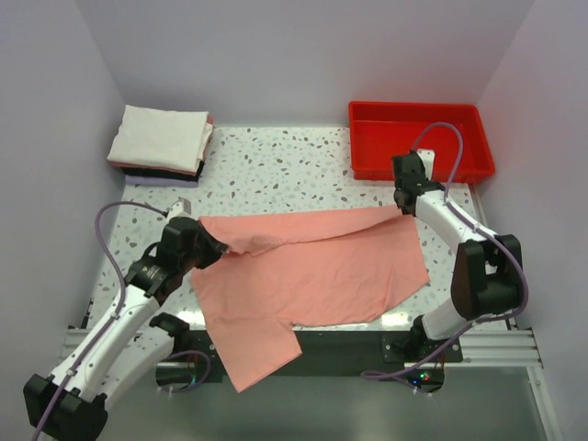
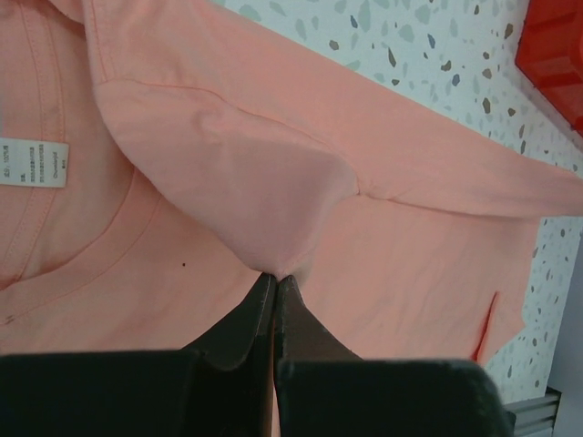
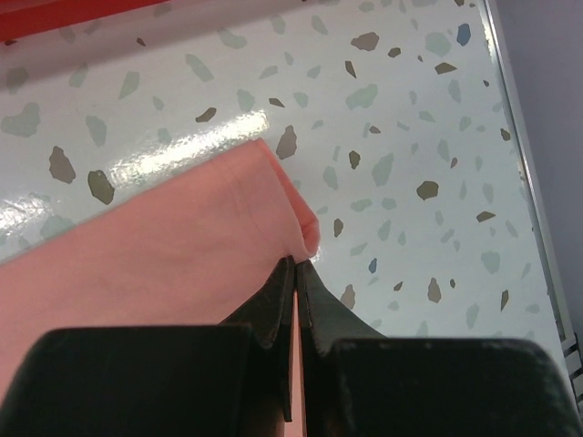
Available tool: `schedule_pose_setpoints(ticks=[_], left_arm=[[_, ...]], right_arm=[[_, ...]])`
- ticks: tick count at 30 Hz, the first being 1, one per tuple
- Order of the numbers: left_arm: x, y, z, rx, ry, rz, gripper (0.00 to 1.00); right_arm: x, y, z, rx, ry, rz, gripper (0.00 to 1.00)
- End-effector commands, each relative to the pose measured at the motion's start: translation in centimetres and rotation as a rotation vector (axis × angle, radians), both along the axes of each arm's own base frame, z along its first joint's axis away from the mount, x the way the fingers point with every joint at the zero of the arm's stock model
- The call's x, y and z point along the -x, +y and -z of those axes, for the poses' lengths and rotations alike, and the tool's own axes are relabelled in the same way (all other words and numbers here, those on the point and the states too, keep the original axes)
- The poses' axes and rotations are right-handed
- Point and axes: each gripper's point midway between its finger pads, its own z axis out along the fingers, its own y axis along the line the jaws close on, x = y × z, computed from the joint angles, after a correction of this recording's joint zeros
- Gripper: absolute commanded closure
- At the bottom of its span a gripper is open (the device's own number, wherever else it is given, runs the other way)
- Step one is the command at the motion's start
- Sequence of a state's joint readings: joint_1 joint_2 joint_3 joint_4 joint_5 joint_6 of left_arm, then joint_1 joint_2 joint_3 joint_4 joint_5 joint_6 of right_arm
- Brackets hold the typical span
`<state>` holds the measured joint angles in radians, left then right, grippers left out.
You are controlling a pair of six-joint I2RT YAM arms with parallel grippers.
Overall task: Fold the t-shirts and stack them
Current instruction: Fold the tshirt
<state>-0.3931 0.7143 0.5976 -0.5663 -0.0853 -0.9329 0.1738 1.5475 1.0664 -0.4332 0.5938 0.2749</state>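
Note:
A salmon-pink t-shirt (image 1: 312,271) lies spread across the middle of the speckled table (image 1: 276,175), its far edge folded over toward the front. One sleeve hangs over the near edge. My left gripper (image 1: 209,246) is shut on the shirt's left shoulder fabric (image 2: 264,209); the white neck label (image 2: 32,162) shows beside the collar. My right gripper (image 1: 402,208) is shut on the shirt's far right corner (image 3: 273,209), well above the table. A stack of folded t-shirts (image 1: 161,140), white on top with black and lavender below, sits at the far left corner.
A red plastic tray (image 1: 418,140) stands at the far right corner, just behind my right gripper; its edge shows in the left wrist view (image 2: 556,55). Grey walls close in the table on three sides. The metal rail (image 1: 514,344) runs along the near edge.

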Motion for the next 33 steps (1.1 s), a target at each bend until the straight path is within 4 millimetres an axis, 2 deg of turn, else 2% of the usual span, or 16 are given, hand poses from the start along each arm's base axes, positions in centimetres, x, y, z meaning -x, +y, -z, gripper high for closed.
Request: schedule_pose_setpoints(ticks=[1, 2, 4, 8, 11, 12, 13, 17, 19, 21, 22, 23, 28, 29, 30, 33], left_arm=[[0.0, 0.6, 0.5, -0.031, 0.028, -0.045, 1.0], [-0.2, 0.9, 0.6, -0.042, 0.027, -0.056, 1.0], [-0.3, 1.3, 0.9, -0.064, 0.031, -0.075, 1.0], [-1.0, 2.1, 1.2, -0.11, 0.034, -0.115, 1.0], [-1.8, 1.8, 1.3, -0.119, 0.03, -0.109, 1.0], [-2.0, 1.8, 1.5, -0.127, 0.035, -0.106, 1.0], [-2.6, 1.6, 1.2, -0.125, 0.016, -0.101, 1.0], [-4.6, 1.4, 0.6, -0.149, -0.023, -0.107, 1.0], [-5.7, 1.4, 1.1, -0.176, -0.016, -0.114, 1.0], [-6.9, 1.7, 1.5, -0.194, -0.001, -0.126, 1.0], [-7.9, 1.7, 1.3, -0.195, -0.018, -0.127, 1.0], [-8.4, 1.7, 1.5, -0.196, -0.019, -0.127, 1.0], [-12.5, 1.3, 2.8, -0.231, -0.001, -0.097, 1.0], [-12.9, 1.3, 3.3, -0.237, 0.017, -0.094, 1.0], [-13.2, 1.6, 4.9, -0.253, 0.068, -0.097, 1.0], [-14.1, 1.5, 6.5, -0.244, 0.114, -0.082, 1.0]], right_arm=[[-1.1, -0.9, -1.5, 0.035, -0.045, 0.036, 1.0], [-0.8, -1.0, -1.2, 0.037, -0.035, 0.045, 1.0], [-0.2, -1.2, -0.6, 0.042, -0.017, 0.071, 0.89], [0.4, -1.4, -0.4, 0.042, -0.001, 0.093, 0.48], [0.5, -0.8, -1.4, -0.004, -0.008, 0.074, 0.27], [0.5, -0.3, -1.7, -0.02, -0.006, 0.045, 0.03], [0.4, 0.3, -2.0, -0.05, -0.015, 0.012, 0.01], [0.5, 5.7, -3.0, -0.275, -0.059, -0.231, 0.01], [1.0, 10.3, -4.1, -0.374, -0.09, -0.408, 0.01], [1.5, 13.4, -4.7, -0.362, -0.095, -0.518, 0.01], [2.5, 17.0, -4.8, -0.364, -0.08, -0.625, 0.01], [3.0, 19.0, -4.8, -0.373, -0.074, -0.685, 0.01], [7.4, 31.0, -2.7, -0.472, -0.033, -1.005, 0.03], [7.3, 32.8, -3.0, -0.487, -0.068, -1.04, 0.04], [8.5, 34.9, -2.9, -0.509, -0.065, -1.076, 0.05], [10.6, 40.1, -1.5, -0.545, -0.017, -1.211, 0.12]])
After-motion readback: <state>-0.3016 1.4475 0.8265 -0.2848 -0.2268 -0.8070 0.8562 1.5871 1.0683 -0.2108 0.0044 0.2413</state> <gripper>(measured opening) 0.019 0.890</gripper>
